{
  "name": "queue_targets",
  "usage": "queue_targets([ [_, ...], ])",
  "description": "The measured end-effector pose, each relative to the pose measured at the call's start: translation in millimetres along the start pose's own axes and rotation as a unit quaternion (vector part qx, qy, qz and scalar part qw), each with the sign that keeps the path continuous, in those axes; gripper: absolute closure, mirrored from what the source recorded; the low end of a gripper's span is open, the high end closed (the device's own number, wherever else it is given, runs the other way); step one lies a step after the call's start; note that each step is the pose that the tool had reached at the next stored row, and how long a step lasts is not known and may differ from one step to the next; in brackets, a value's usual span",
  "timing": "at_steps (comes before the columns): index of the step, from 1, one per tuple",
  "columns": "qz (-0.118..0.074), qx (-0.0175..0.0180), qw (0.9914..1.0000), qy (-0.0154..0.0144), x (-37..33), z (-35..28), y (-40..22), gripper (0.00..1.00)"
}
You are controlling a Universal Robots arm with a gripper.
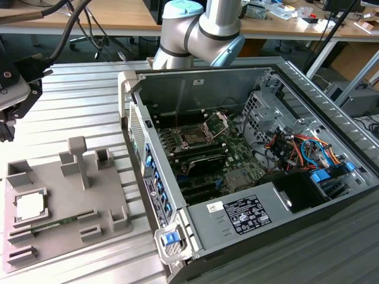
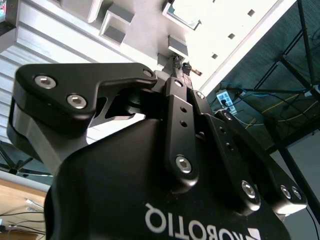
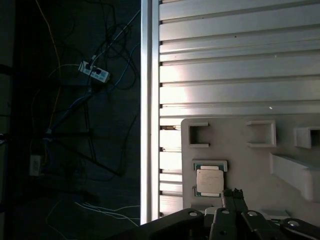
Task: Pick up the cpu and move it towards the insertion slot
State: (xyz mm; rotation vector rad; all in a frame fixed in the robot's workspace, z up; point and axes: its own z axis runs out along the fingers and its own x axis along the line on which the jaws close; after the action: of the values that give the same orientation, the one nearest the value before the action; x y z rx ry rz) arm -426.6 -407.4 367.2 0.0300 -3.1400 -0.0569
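The cpu point(image 1: 29, 207) lies flat in a square recess of the grey plastic tray point(image 1: 65, 195), at about 8 o'clock in the exterior view, with its silvery lid facing up. It looks light, rigid and smooth. I judge its underside contacts delicate, so the safest hold is probably across two opposite edges of the thin rim, kept level. In the first wrist view the gripper point(image 3: 234, 192) hovers well above the tray, still far from the chip, without touching it, its fingertips drawn together with nothing between them.

A green memory stick point(image 1: 56, 223) lies at 5 o'clock from the chip. The insertion slot point(image 1: 194, 137) is well apart at 2 o'clock, on the motherboard inside the open computer case point(image 1: 237, 219), with its load plate raised. Tray and case rest on a ribbed aluminium table point(image 1: 77, 100). Beyond it are wooden desks point(image 1: 89, 23), a dark floor with loose cables, and a power strip point(image 3: 94, 71).
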Motion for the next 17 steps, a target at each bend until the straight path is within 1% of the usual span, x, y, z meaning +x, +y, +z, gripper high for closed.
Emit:
queue_targets([
  [12,0.0,0.0,1.0,-0.0001,3.0,0.5,0.0,0.89],
  [17,0.0,0.0,1.0,0.0,6.2,0.8,0.0,0.89],
])
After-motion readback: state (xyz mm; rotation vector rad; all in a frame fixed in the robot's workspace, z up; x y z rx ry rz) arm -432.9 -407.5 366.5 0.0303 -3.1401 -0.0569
